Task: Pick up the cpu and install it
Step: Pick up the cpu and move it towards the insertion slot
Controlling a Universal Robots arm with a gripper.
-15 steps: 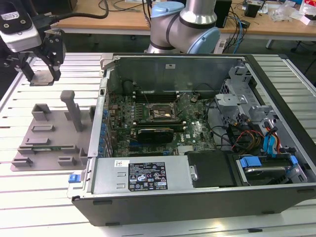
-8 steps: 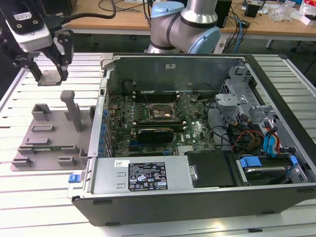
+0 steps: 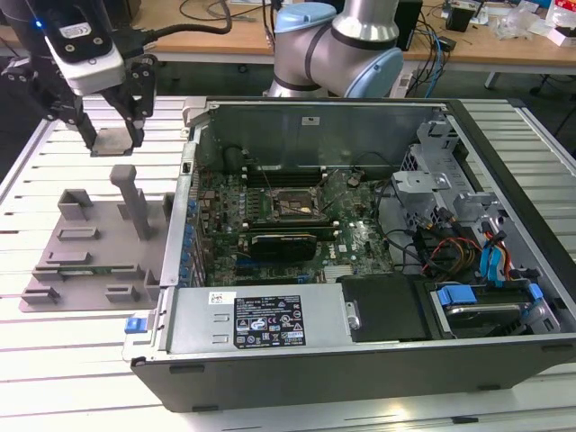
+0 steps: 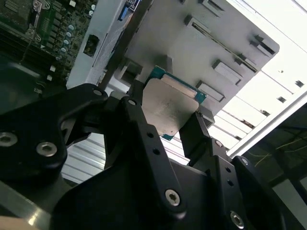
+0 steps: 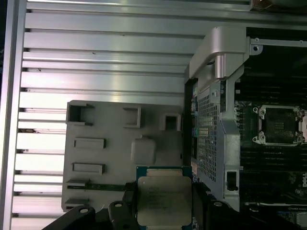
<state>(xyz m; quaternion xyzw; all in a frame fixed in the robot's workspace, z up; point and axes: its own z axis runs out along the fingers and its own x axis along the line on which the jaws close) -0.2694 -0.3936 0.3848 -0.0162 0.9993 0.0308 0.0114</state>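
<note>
My gripper (image 3: 113, 146) hangs in the air over the grey plastic tray (image 3: 90, 261), to the exterior view's left of the open computer case (image 3: 360, 351). It is shut on the cpu (image 3: 114, 139), a flat silver square with a thin green rim. In both wrist views the cpu (image 4: 170, 108) (image 5: 163, 201) is pinched by its edges between the black fingers (image 4: 136, 110), clear of the tray (image 5: 105, 158) below. The empty black socket (image 3: 292, 205) lies on the motherboard inside the case, and the first wrist view shows that socket (image 5: 280, 125) with its metal bracket.
The tray carries upright grey blocks (image 3: 133, 200) just below the gripper. The case's raised side wall (image 3: 187, 180) stands between tray and motherboard. Cables and drive cages (image 3: 468, 243) fill the case's right part. The robot arm base (image 3: 337, 45) stands behind the case.
</note>
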